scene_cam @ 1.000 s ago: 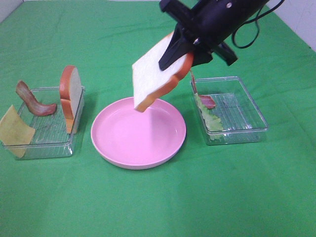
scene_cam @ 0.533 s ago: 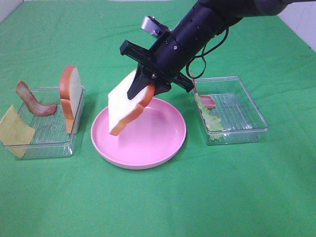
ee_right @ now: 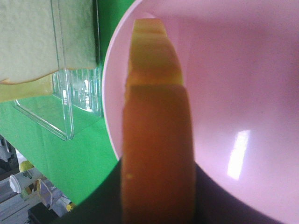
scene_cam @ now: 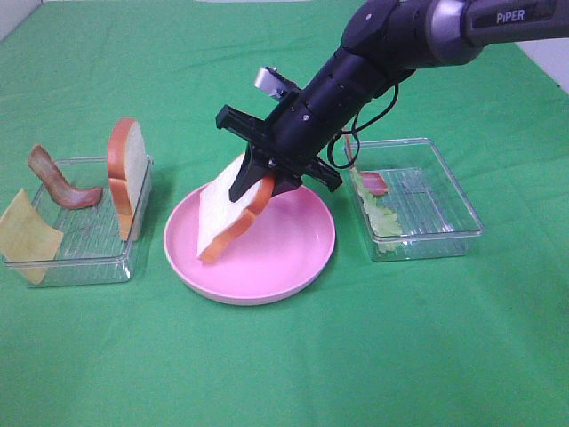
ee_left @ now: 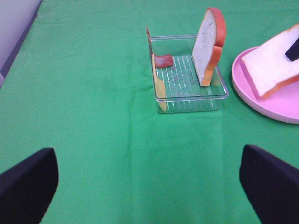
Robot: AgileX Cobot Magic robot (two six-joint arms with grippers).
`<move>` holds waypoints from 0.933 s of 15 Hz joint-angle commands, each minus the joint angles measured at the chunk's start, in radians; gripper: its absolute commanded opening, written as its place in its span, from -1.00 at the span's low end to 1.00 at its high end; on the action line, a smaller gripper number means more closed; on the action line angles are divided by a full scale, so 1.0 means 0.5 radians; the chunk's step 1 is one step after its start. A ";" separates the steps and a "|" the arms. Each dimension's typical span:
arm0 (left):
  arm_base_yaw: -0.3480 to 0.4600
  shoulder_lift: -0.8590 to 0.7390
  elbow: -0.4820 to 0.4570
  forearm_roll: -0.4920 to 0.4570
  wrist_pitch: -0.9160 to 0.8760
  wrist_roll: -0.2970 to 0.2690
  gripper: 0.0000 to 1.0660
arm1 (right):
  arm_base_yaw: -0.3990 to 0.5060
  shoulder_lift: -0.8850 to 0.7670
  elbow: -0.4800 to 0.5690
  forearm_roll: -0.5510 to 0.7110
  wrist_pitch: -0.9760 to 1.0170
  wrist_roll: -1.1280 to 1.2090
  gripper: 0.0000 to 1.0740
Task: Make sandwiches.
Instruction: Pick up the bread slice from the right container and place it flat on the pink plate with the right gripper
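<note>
Exterior high view, as I read it. Two bread slices: the tilted slice (scene_cam: pixel 222 224) hangs over the one pink plate (scene_cam: pixel 289 262), clamped in my right pincer (scene_cam: pixel 252 189). The upright slice (scene_cam: pixel 127 169) stands in the left tray (scene_cam: pixel 84 260) with one bacon strip (scene_cam: pixel 58 184) and one cheese square (scene_cam: pixel 28 236). The right tray (scene_cam: pixel 444 218) holds one lettuce leaf (scene_cam: pixel 379 215) and a second bacon strip (scene_cam: pixel 374 184). My left pincer (ee_left: pixel 149 186) gapes, empty.

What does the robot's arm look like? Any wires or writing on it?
The right arm is mostly black, with a grey upper segment bearing white PiPER lettering. A black cable loops near the wrist, which carries a small silvery box. Its fingers are black and tapered; the left arm's fingers are black and rounded.
</note>
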 commanded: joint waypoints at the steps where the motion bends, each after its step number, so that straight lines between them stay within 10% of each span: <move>1: -0.002 -0.024 0.006 -0.016 -0.004 -0.006 0.92 | 0.002 0.006 -0.006 0.026 0.004 0.008 -0.99; 8: -0.002 -0.024 0.006 -0.016 -0.004 -0.006 0.92 | 0.000 -0.004 -0.006 0.008 0.024 0.008 0.25; 14: -0.002 -0.024 0.006 -0.016 -0.004 -0.006 0.92 | -0.002 -0.006 -0.276 -0.474 0.350 0.270 0.34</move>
